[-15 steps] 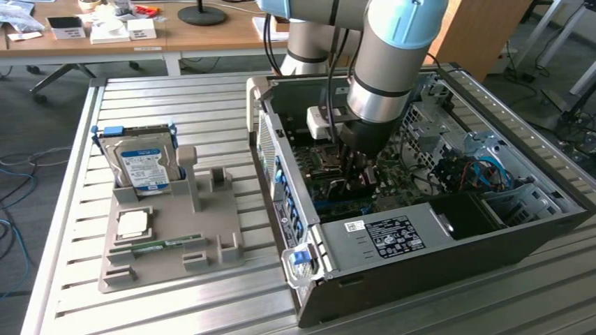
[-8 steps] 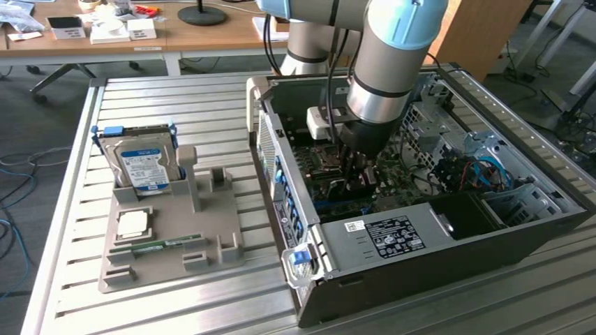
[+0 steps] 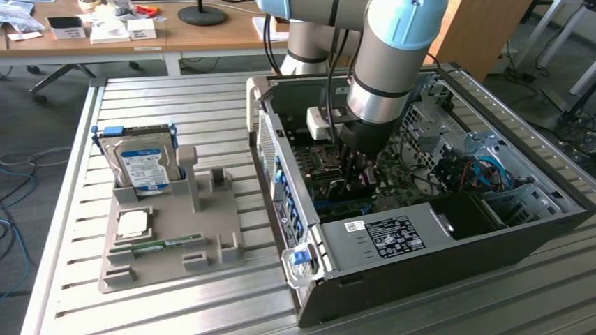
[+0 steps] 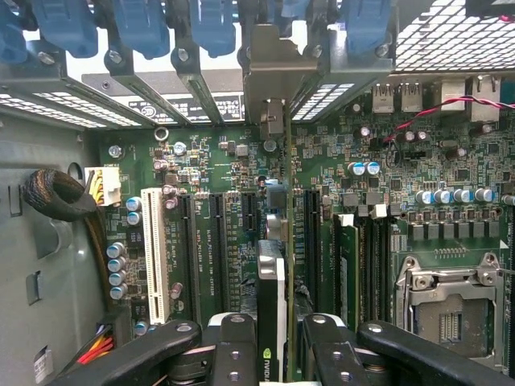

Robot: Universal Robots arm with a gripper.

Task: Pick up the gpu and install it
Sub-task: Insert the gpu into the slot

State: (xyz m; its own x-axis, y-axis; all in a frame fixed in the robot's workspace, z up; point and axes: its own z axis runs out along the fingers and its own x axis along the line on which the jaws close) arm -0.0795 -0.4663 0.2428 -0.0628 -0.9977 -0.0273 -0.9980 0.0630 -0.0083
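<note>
One card, the gpu (image 4: 272, 305), stands edge-on over the motherboard (image 4: 451, 173), pinched by the hand (image 4: 273, 354). We judge a tilted card could miss its slot or foul the bracket opening. The wrist view shows slot alignment; the exterior view shows the computer case (image 3: 447, 258) on the table (image 3: 167, 91).

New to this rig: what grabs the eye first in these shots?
The grey-and-blue arm plunging into the open PC case, its pincer clamped on the gpu, held edge-on above the green motherboard. Next, the silver hard drive standing in the grey parts tray on the exterior view's left.
</note>
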